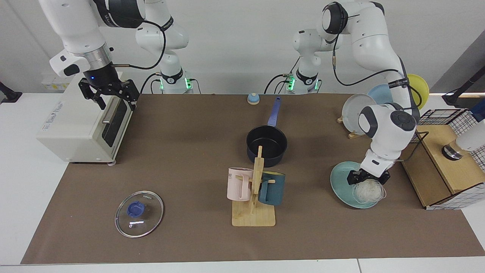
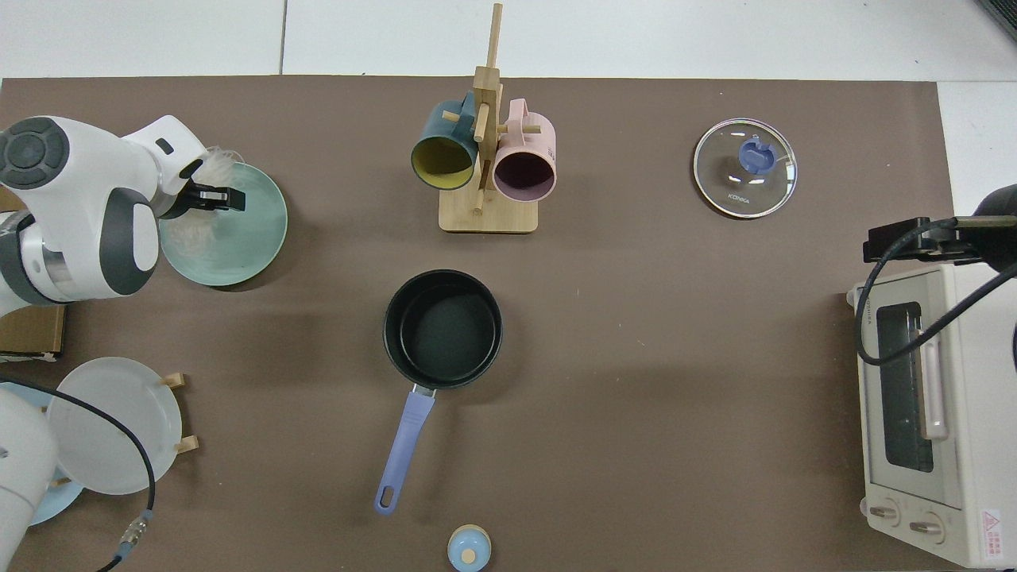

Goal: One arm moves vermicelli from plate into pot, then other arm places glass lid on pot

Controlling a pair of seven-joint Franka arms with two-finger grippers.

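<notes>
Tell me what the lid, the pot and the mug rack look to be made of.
Glass lid: clear glass in a metal rim, since the brown mat shows through; the blue knob is probably plastic. Pot: likely coated metal, with a matte black inside. Mug rack: pale unpainted wood, perhaps bamboo.

Vermicelli [image 1: 368,191] — loose whitish tangle, gripped but still resting on the plate [image 1: 343,185], light teal, flat, near the mat's end by the wooden box. Pot [image 1: 266,145] — dark navy, black inside, empty, upright mid-mat, blue handle toward the arm bases. Glass lid [image 1: 139,214] lies flat, blue knob up, near the mat's opposite front corner.
</notes>
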